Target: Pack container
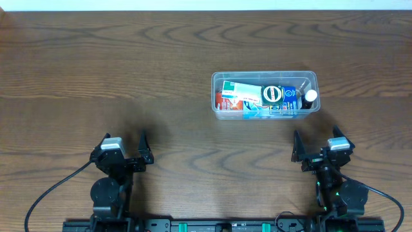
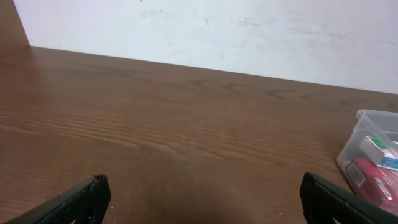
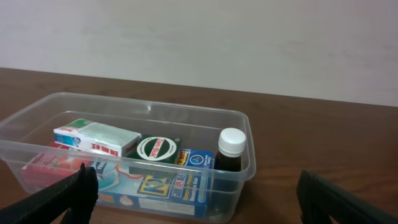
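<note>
The clear plastic container stands right of the table's middle; its rim also shows in the right wrist view as the container and at the right edge of the left wrist view as the container. Inside lie a white and green box, a green box with a round white logo, a blue carton, a red packet and a dark bottle with a white cap. My left gripper is open near the front left, far from the bin. My right gripper is open just in front of the bin's right end, empty.
A brown wooden table spreads around the bin. A white wall rises behind the far edge. Black cables trail from both grippers toward the front edge.
</note>
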Controlling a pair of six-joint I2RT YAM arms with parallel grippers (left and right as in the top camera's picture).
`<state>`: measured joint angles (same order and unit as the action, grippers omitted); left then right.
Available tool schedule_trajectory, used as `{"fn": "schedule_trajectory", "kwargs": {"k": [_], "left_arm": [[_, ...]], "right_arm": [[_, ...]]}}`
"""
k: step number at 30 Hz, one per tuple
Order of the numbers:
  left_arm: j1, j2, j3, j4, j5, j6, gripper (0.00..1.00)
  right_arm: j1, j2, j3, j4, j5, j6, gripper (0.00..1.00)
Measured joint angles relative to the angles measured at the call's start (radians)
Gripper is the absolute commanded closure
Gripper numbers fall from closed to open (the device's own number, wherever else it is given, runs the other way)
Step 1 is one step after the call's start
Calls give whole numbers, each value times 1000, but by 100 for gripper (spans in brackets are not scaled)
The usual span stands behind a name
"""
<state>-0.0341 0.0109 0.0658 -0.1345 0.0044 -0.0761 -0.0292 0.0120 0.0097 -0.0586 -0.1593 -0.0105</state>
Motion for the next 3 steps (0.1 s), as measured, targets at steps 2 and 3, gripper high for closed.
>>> {"fn": "schedule_trajectory", "kwargs": {"k": [2,3], "left_arm": [[0,0,0,0,0,0,2],[0,0,0,0,0,0,2]], "right_arm": [[0,0,0,0,0,0,1],[0,0,0,0,0,0,1]]}}
